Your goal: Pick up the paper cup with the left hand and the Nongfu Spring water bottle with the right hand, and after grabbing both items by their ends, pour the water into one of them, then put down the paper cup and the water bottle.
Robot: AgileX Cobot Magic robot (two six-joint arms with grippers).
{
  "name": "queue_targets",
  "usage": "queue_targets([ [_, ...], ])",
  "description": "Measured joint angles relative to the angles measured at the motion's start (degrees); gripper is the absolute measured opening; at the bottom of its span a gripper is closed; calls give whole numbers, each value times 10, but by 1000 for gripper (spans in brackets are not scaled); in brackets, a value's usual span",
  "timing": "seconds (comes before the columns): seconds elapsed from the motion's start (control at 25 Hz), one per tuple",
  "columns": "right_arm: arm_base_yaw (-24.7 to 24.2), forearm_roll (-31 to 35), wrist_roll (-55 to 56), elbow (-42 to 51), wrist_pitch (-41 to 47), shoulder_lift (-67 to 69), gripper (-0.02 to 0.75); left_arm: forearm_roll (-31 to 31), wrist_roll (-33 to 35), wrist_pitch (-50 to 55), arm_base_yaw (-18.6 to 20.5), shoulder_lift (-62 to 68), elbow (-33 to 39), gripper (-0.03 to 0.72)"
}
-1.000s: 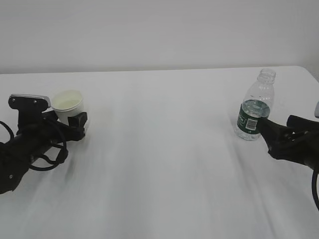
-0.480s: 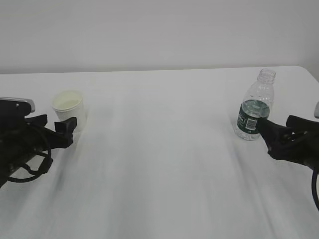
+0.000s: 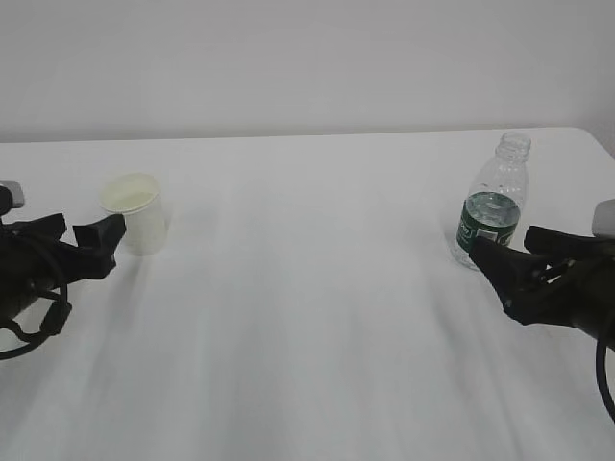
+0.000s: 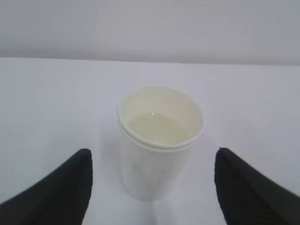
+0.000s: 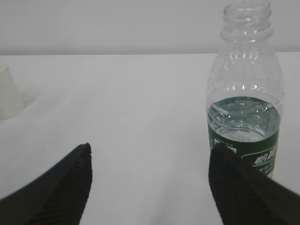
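The white paper cup [image 3: 135, 213] stands upright on the table at the left. In the left wrist view the paper cup [image 4: 159, 140] sits just beyond my spread fingertips, and a pale level surface with a small glint shows inside it. My left gripper [image 3: 75, 236] [image 4: 152, 151] is open, just left of the cup, touching nothing. The capless Nongfu Spring water bottle [image 3: 495, 206] [image 5: 244, 108] stands upright at the right, with water [image 5: 243, 129] up to the top of its green label. My right gripper [image 3: 506, 245] [image 5: 150, 146] is open; the bottle stands just beyond its right finger [image 5: 243, 187].
A white cloth covers the table [image 3: 307, 317], whose far edge meets a plain pale wall. The table's right corner lies just behind the bottle. The cup's side [image 5: 9, 96] shows at the left edge of the right wrist view.
My left gripper has drawn back to the left from around the cup, which stays standing where it was. My right gripper has shifted a little to the left beside the bottle.
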Motion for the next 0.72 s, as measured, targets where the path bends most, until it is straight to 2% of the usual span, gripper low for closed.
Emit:
queue_targets([
  [0.28,0,-29,-6,0,0,-14,590,26,-18,0,0,-60,2,559],
  [0.72,0,-23,-5,2,0,-70,590,76,-37,0,0,-141,4,557],
])
